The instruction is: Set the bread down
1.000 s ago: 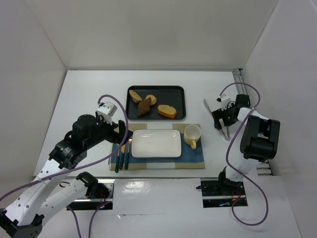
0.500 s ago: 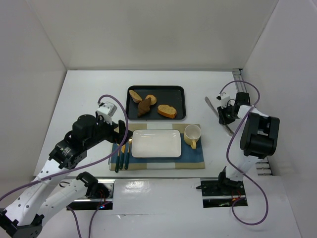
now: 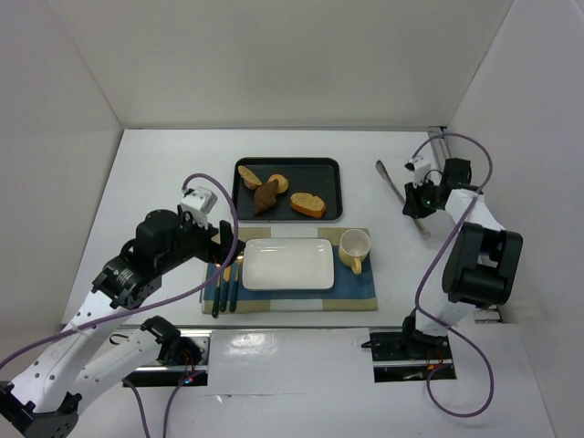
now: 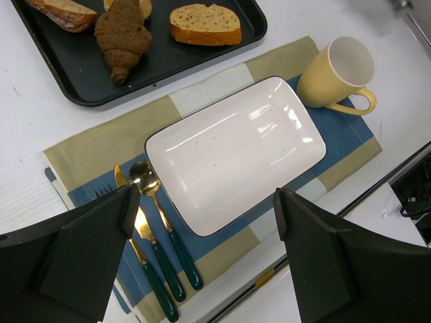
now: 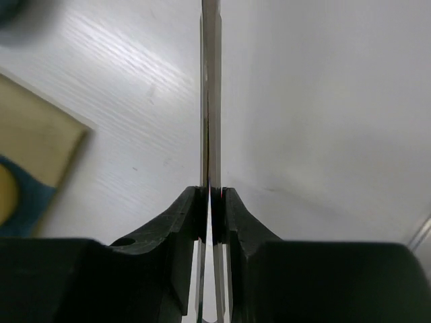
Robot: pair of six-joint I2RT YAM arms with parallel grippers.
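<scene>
The bread [image 3: 278,182], a small round golden piece, lies on the black tray [image 3: 330,173] at the far side of the surface [image 3: 155,164], just beside a dark brown chunk [image 3: 265,196] and near an oval orange-crusted slice [image 3: 308,204]. A longer slice [image 3: 249,173] lies at the tray's left end. No arm is touching the bread.

Well off to the right, the right end effector [image 3: 418,203] is pinching a pair of metal tongs [image 3: 387,176] low over the bare white surface. In its wrist view the two thin blades are pressed flat together between the black fingers [image 5: 188,208].

The left end effector [image 4: 205,195] hangs with its jaws spread wide and holds nothing. It is above the far left part of a blue and tan placemat [image 3: 356,292]. On the placemat are a white rectangular plate [image 3: 287,265], a pale yellow cup [image 3: 354,245] to the plate's right and green-handled cutlery [image 4: 161,256] to its left.
</scene>
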